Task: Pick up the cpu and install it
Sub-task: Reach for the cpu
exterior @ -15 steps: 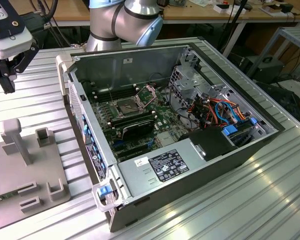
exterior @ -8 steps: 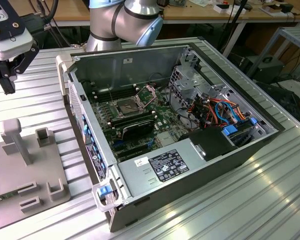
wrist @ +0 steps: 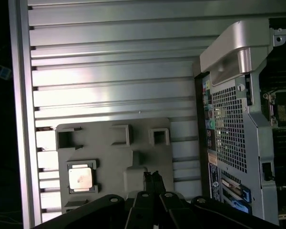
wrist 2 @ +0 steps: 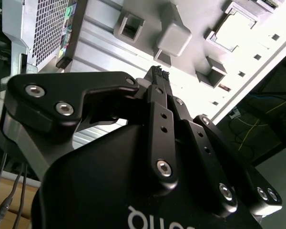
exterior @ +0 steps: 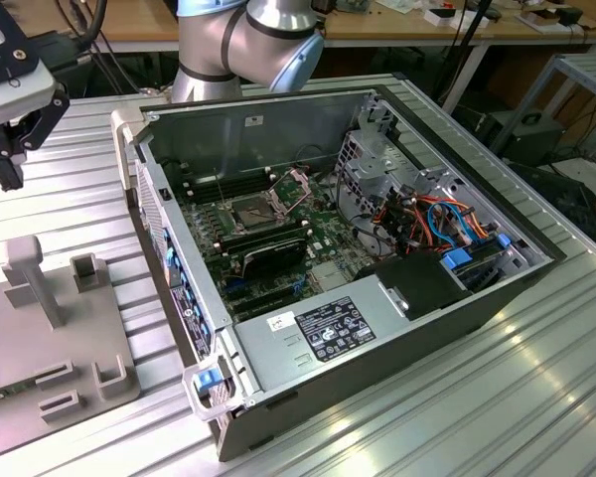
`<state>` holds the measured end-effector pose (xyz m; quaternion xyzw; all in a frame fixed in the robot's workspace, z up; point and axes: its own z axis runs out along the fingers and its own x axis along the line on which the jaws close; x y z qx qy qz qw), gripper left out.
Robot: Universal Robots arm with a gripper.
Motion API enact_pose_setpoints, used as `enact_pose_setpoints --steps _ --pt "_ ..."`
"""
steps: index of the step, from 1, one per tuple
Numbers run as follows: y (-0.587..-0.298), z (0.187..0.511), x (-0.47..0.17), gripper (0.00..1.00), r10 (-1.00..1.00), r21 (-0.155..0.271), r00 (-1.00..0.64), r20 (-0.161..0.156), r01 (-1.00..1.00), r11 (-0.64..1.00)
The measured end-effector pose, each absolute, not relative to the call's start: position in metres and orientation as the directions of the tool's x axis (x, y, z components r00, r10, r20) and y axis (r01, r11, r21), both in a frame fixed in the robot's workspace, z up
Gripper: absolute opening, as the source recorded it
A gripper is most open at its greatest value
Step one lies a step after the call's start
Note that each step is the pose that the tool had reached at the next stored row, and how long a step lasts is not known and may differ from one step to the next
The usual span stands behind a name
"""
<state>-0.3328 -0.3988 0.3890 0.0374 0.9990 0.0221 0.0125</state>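
Hovering at the upper left of the exterior view, the gripper (exterior: 10,169) had its fingers pressed together and held nothing. The cpu (wrist: 81,177) lay flat in a recess of the grey fixture plate (exterior: 84,333), at that frame's lower left, beside the open computer case (exterior: 457,298). A clean pick would likely need the fingers spread, centred squarely over the chip, and closed on its edges only.

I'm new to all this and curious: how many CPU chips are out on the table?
1. The CPU lies in a pocket of the tray, beside the case. Others may be hidden.
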Motion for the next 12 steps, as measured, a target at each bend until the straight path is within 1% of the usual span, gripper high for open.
enact_pose_setpoints --steps 12 --pt "-0.399 0.387 -0.354 0.11 0.075 0.045 -0.997 -0.023 0.074 0.996"
